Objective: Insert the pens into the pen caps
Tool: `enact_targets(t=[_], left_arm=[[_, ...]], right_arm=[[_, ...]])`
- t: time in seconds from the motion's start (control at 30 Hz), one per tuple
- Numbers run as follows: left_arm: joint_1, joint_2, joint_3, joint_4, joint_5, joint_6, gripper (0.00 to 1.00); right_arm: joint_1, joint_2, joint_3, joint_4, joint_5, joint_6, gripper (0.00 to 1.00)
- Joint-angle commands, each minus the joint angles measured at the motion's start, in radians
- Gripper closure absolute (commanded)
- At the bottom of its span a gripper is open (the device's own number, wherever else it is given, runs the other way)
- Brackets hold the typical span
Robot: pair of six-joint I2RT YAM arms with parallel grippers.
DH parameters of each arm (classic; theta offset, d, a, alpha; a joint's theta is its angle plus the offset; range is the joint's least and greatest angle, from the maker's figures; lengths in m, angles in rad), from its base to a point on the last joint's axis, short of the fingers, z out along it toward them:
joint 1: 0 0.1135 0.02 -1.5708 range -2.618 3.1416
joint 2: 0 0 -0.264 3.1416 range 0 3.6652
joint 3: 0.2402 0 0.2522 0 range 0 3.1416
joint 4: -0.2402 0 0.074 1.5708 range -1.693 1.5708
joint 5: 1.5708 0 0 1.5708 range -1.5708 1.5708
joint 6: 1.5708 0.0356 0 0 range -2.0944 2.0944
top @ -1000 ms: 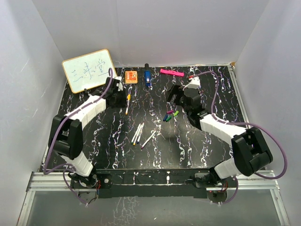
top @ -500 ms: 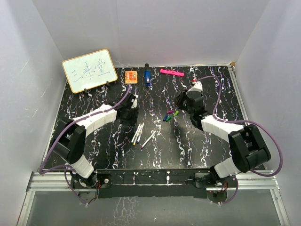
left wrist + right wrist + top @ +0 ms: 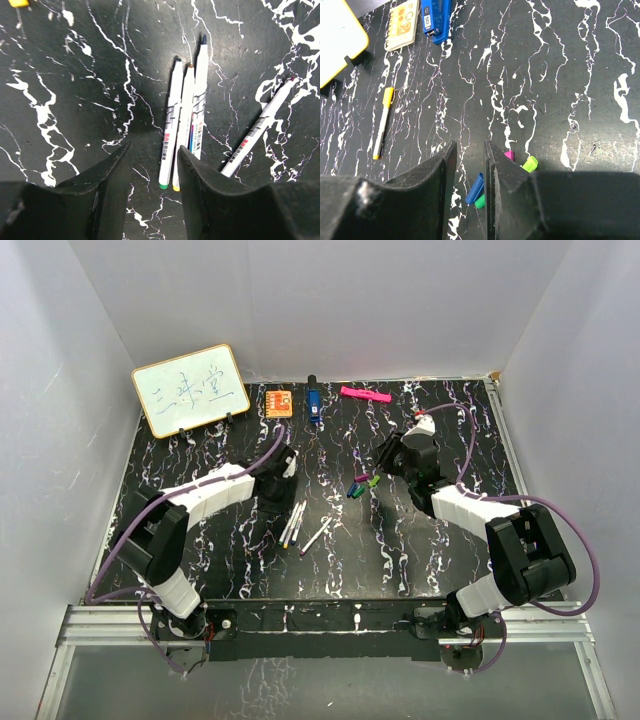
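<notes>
- The left fingers (image 3: 112, 195) stand partly apart with nothing held between them, black marbled tabletop (image 3: 75, 100) and the green and yellow ends of two pens showing in the gap.
- Just beyond their tips, three pens (image 3: 184, 120) lie side by side and touching, white barrels roughly parallel. The near ends of two of them show green and yellow.
- A fourth pen (image 3: 262, 127) lies apart from that bundle, to its right in the left wrist view and slanted away from it.
- In the overhead view the bundle (image 3: 292, 523) and the single pen (image 3: 316, 535) sit near the middle of the tabletop, next to the left arm's end.
- The right fingers (image 3: 437, 190) are drawn close together, leaving a narrow slit. They hold nothing.
- Through and beside that slit the caps lie loose on the tabletop: a blue cap (image 3: 475, 188) touching a green cap (image 3: 480, 201), then a magenta cap (image 3: 509, 155) and a yellow-green cap (image 3: 530, 163) just beside them.
- From above, this cap cluster (image 3: 360, 484) lies close to the right arm's end, well apart from the pens.
- A yellow-capped pen (image 3: 382, 122) lies alone farther off.
- At the far edge stand a whiteboard (image 3: 190, 390), an orange notebook (image 3: 279, 402), a blue object (image 3: 313, 405) and a pink marker (image 3: 364, 394).
</notes>
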Motion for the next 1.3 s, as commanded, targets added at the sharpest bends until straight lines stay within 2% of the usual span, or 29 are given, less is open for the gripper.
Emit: enact_targets(t=[0.0, 0.9, 1.1, 1.2, 1.27], left_arm=[[-0.027, 0.007, -0.001, -0.046, 0.011, -0.011, 0.6], [-0.051, 0.08, 0.017, -0.057, -0.021, -0.027, 0.63], [-0.054, 0.119, 0.039, -0.083, -0.037, -0.02, 0.66], [-0.056, 0.152, 0.067, -0.129, -0.061, -0.013, 0.68], [-0.058, 0.169, 0.083, -0.156, -0.071, -0.007, 0.71]], right_arm=[[0.0, -0.005, 0.009, 0.053, -0.003, -0.003, 0.74], [0.0, -0.017, 0.01, 0.053, -0.02, -0.011, 0.74], [0.0, -0.011, 0.012, 0.059, -0.031, -0.008, 0.83], [0.0, -0.01, 0.013, 0.059, -0.031, -0.007, 0.84], [0.0, -0.011, 0.013, 0.059, -0.033, -0.007, 0.9]])
